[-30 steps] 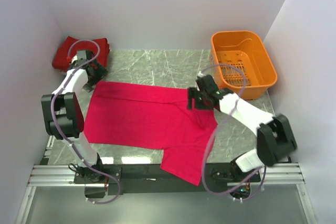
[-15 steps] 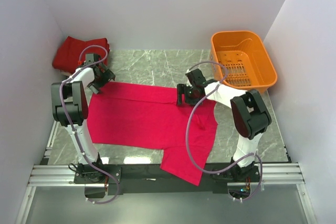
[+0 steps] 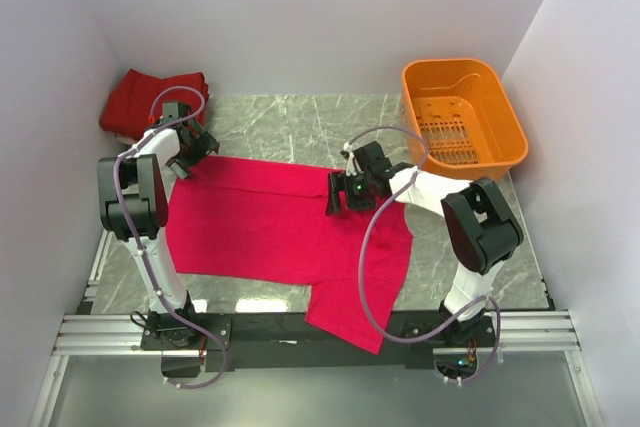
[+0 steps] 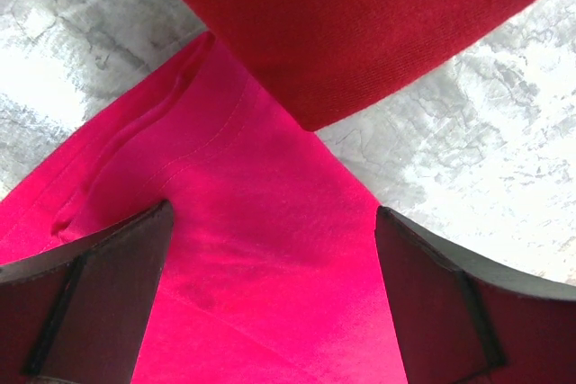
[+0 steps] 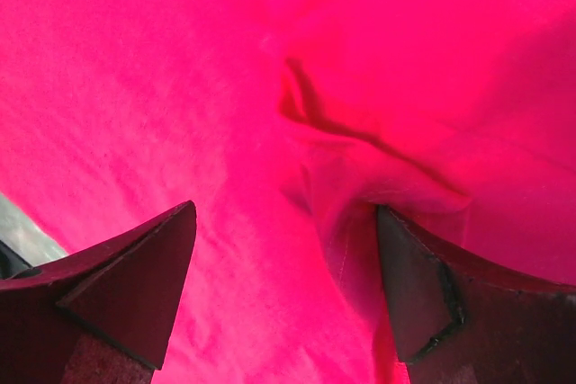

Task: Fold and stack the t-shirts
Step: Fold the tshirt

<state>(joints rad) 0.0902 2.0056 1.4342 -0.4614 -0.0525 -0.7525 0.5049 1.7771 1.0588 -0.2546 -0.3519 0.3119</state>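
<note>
A crimson t-shirt point(image 3: 270, 232) lies spread on the marble table point(image 3: 290, 127), with one part hanging over the near edge. My left gripper point(image 3: 192, 154) is open over the shirt's far left corner. In the left wrist view point(image 4: 272, 213) crimson cloth point(image 4: 261, 249) lies between the spread fingers. Darker red t-shirts point(image 3: 150, 97) lie folded at the far left, and one edge shows close ahead point(image 4: 360, 24). My right gripper point(image 3: 340, 194) is open over the right part of the shirt, in from its far edge. In the right wrist view point(image 5: 285, 213) a wrinkle of crimson cloth point(image 5: 360, 146) bunches by the right finger.
An orange plastic basket point(image 3: 465, 117) stands at the far right, behind the right arm. White walls close in the table on the left, back and right. A metal rail point(image 3: 300, 332) runs along the near edge by the arm bases.
My right gripper has moved left over the shirt, and cloth now bunches beside it. My left gripper came down from the dark red stack to the shirt's corner, then held still.
</note>
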